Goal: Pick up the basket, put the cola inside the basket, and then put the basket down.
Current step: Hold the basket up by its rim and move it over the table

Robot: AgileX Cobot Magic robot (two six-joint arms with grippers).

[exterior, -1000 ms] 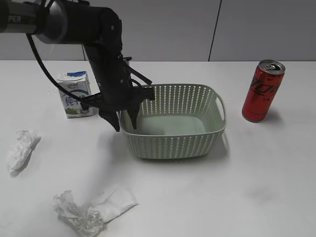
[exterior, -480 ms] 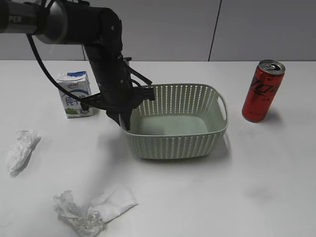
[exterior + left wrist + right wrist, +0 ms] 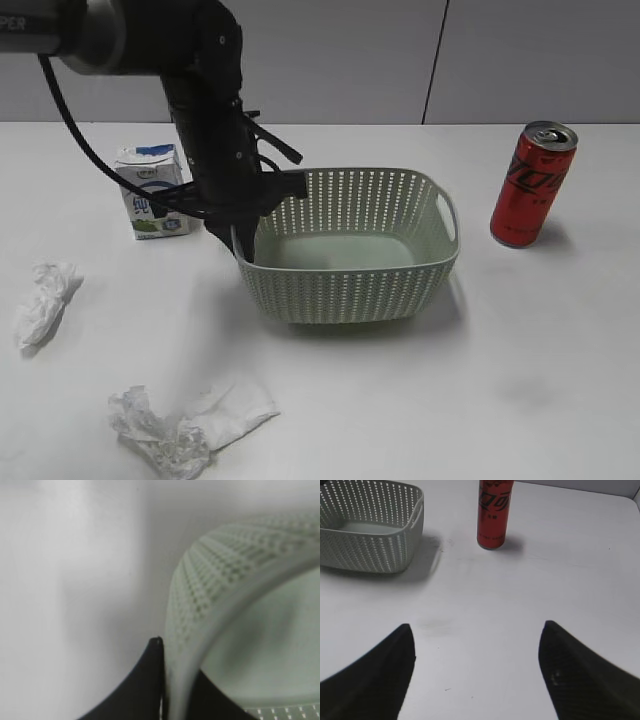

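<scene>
The pale green basket (image 3: 350,285) sits mid-table. My left gripper (image 3: 241,243) is shut on its left wall, one finger outside and one inside. The left wrist view shows the perforated wall (image 3: 210,590) pinched between the black fingers of the left gripper (image 3: 179,656). The red cola can (image 3: 533,185) stands upright to the right of the basket, apart from it. The right wrist view shows the can (image 3: 494,515) far ahead and the basket (image 3: 370,545) at top left. My right gripper (image 3: 476,630) is open and empty above bare table; it is out of the exterior view.
A white-and-blue milk carton (image 3: 150,190) stands just left of the left arm. Crumpled white paper lies at the left edge (image 3: 45,300) and at the front left (image 3: 190,420). A grey wall runs behind the table.
My left gripper closed on the basket's left wall; its outer finger moved in against it. The basket shifted slightly to the left with the gripper. The cola has not moved.
</scene>
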